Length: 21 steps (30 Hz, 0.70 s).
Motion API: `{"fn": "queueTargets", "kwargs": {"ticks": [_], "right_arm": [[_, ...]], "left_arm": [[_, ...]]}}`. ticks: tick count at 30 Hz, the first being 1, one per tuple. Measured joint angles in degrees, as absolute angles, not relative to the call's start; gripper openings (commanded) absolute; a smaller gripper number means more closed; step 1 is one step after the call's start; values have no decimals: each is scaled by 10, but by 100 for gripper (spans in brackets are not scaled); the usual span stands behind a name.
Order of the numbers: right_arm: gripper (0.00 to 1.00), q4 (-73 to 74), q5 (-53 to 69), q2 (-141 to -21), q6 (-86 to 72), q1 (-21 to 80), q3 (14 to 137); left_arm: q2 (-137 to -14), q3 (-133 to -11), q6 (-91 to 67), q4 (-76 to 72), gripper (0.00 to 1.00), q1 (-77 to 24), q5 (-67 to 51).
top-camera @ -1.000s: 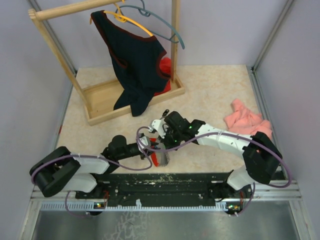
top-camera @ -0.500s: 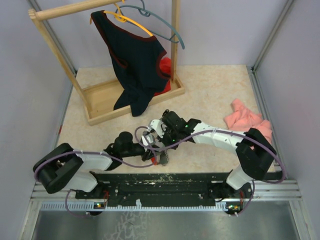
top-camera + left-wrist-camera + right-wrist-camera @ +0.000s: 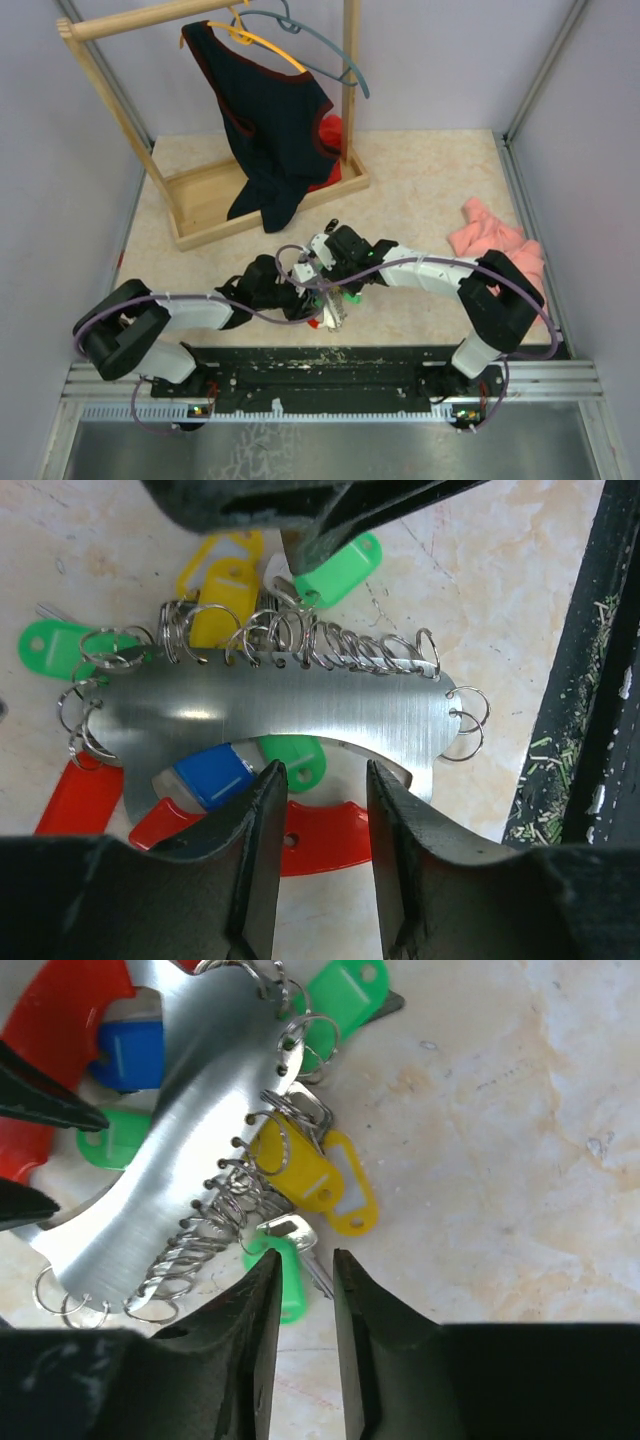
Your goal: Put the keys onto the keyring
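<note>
Where the table (image 3: pixel 430 180) runs back to its far left corner, a wooden rack (image 3: pixel 205 195) stands with a dark garment (image 3: pixel 270 120) hanging from its rail. Nearer the front, the left arm reaches in from the left. The left gripper (image 3: pixel 322 772) sits low over the keyring (image 3: pixel 270 715) with its jaws parted and clamping nothing; the ring's red arc (image 3: pixel 330 840) shows in the gap between them. The keyring lies flat on the table at the middle front, between the two grippers, and a row of small wire rings (image 3: pixel 345 650) edges its brushed grey plate. The keys (image 3: pixel 225 605) crowd around it: yellow and green heads along the ringed edge, a blue one and another green inside the loop, a red one at the plate's left end. From the right, the right gripper (image 3: pixel 306 1256) hovers at the ringed edge, its jaws a narrow slit apart, with a green key just at the tips. Far right, a pink cloth (image 3: pixel 495 242) lies bunched near the wall.
</note>
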<state>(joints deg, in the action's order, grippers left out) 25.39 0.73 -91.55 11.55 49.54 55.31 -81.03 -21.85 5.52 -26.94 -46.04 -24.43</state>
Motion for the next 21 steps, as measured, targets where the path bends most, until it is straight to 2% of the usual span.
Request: {"fn": "queueTargets", "kwargs": {"ticks": [7,12,21], "right_arm": [[33,230,-2,-865,92,486,502],[31,192,59,-823,79,478,461],[26,110,172,-825,69,453,427]], "left_arm": [[-818,-241,20,-216,45,-462,-216],[-818,-254,-7,-187,45,-462,-170],[-816,-265,-37,-170,45,-461,-108]]}}
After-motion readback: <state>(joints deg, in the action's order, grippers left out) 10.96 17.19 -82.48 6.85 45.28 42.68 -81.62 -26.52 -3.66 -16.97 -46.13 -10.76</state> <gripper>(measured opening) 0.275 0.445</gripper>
